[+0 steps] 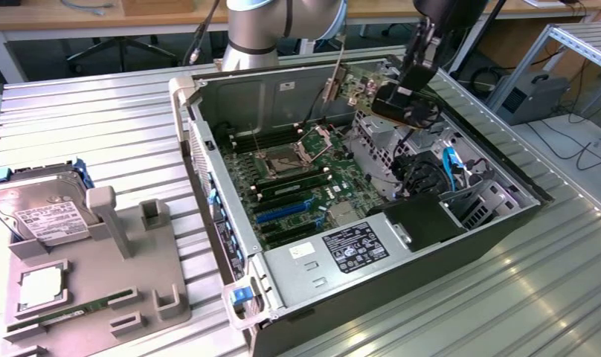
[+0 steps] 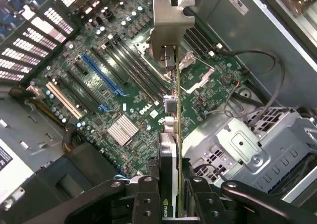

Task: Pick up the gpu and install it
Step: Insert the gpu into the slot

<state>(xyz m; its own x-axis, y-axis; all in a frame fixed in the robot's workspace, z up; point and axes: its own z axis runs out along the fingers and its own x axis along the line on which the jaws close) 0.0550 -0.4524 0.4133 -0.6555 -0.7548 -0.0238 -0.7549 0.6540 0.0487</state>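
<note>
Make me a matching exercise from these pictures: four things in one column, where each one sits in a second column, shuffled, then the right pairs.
Things
1. gpu
2. hard drive
3. memory stick
4. blue slots

Places
A. on the motherboard inside the case
B. lying flat along the grey holder's edge nearest the exterior camera
C. gripped between the fingers above the open case
D. on the grey holder, white label up

Pairs: 1-C, 2-D, 3-B, 4-A
</note>
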